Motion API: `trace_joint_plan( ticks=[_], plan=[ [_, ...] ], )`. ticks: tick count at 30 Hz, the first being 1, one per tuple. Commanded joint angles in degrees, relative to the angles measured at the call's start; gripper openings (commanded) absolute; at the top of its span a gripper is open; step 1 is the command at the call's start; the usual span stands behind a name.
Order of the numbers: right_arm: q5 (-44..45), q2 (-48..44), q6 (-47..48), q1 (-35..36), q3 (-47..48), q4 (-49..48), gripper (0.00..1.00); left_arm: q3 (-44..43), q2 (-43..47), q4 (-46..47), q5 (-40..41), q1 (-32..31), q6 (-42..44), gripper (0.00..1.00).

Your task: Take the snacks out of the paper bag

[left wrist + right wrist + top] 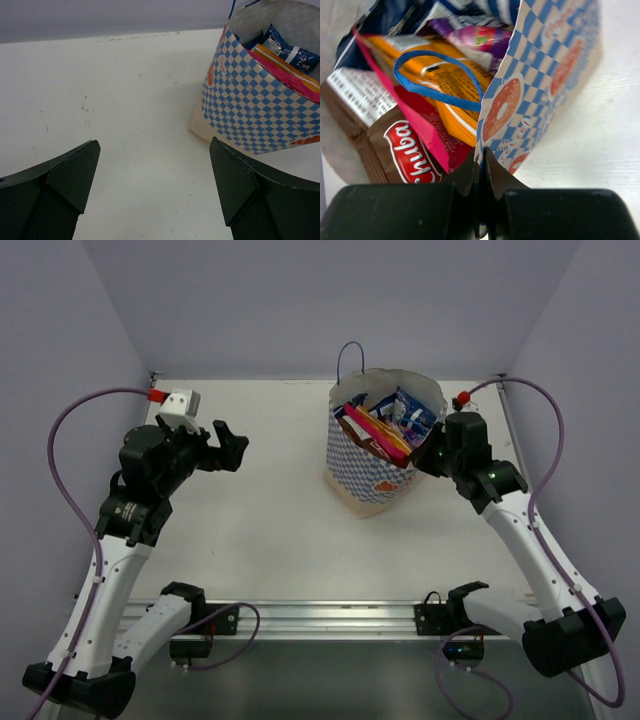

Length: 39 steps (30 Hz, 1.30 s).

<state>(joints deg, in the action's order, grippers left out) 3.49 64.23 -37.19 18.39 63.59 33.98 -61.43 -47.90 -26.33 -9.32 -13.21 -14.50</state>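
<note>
Item one, paper bag [372, 475]: you find it upright on the table [250, 530], right of centre and toward the far edge, its mouth open and its blue-checked wall facing the arms. Contents, all inside the bag: brown-and-white chip bag [385, 140] against the near wall; large pink-red packet [427, 135] beside it; orange-yellow packet [445, 85] next along, with one blue cord handle [435, 90] looped over it; small pink-purple packet [480, 37] deeper in; a blue-white packet [295, 52] at the far side (a dark blue one sits near it, too shadowed to read). Item two, your right gripper [481, 165]: the fingers are pressed together on the bag's rim, pinching the checked paper at its top edge, on the bag's right side in the overhead view. Item three, your left gripper [152, 150]: fingers spread wide with nothing between them, held above bare table well to the left of the bag and pointing toward it.
</note>
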Motion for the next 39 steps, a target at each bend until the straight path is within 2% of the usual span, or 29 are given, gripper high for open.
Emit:
trace_joint_plan(
  ticks=[1,4,6,7,10,14,17,18,19,25,28,30,33,35,39],
  plan=[
    [3.9,-4.8,2.4,-0.1,-0.9,0.9,0.00,-1.9,-0.5,-0.7,-1.6,-0.1,-1.1,1.00],
    [11.1,-7.9,4.1,-2.4,-1.8,2.4,0.00,-2.1,-0.5,-1.3,-0.8,-0.1,-0.7,1.00],
    [11.8,-8.7,4.6,-5.7,-1.7,2.5,0.00,-2.2,-0.6,-1.4,-0.7,-0.1,-0.6,1.00],
    [10.3,-8.8,4.8,-10.3,-1.0,2.5,0.00,-2.4,-0.7,-1.4,-0.9,-0.2,-0.6,1.00],
    [10.8,-5.2,5.3,-15.6,2.0,1.6,0.04,-2.5,-1.3,-1.3,-2.0,-0.1,-0.6,1.00],
    [9.1,0.9,6.8,-16.0,6.6,0.6,0.31,-2.6,-1.8,-1.4,-3.3,-0.2,-0.4,1.00],
    [5.5,2.3,7.9,-16.0,8.6,-0.5,0.44,-3.0,-1.8,-1.8,-3.2,-0.1,-0.3,1.00],
    [5.0,1.8,8.3,-16.0,7.9,-1.8,0.53,-3.1,-1.8,-1.9,-3.2,-0.2,-0.3,1.00],
    [4.3,1.0,8.6,-16.0,7.4,-2.5,0.59,-3.3,-1.7,-2.0,-3.3,-0.1,-0.2,1.00],
    [6.4,-8.0,10.9,-16.0,5.1,-2.3,0.82,-4.0,-1.8,-2.8,-3.9,-0.1,0.3,1.00],
    [8.9,-14.9,11.4,-15.9,2.9,-3.2,0.89,-4.2,-1.7,-3.7,-4.0,-0.1,0.4,1.00],
    [9.8,-18.1,12.4,-16.0,1.2,-4.1,0.90,-4.2,-1.4,-4.4,-3.6,-0.1,0.5,1.00],
    [6.6,-23.1,14.5,-15.8,-1.1,-5.9,0.95,-4.1,-1.0,-4.9,-3.2,-0.2,0.7,1.00],
    [2.8,-23.6,16.5,-15.7,-1.5,-5.7,0.99,-4.0,-1.0,-5.0,-2.9,-0.1,0.7,1.00],
    [6.5,-19.8,17.6,-13.2,-1.3,-3.7,0.99,-4.1,-1.1,-5.1,-3.0,-0.1,0.4,1.00]
  ],
)
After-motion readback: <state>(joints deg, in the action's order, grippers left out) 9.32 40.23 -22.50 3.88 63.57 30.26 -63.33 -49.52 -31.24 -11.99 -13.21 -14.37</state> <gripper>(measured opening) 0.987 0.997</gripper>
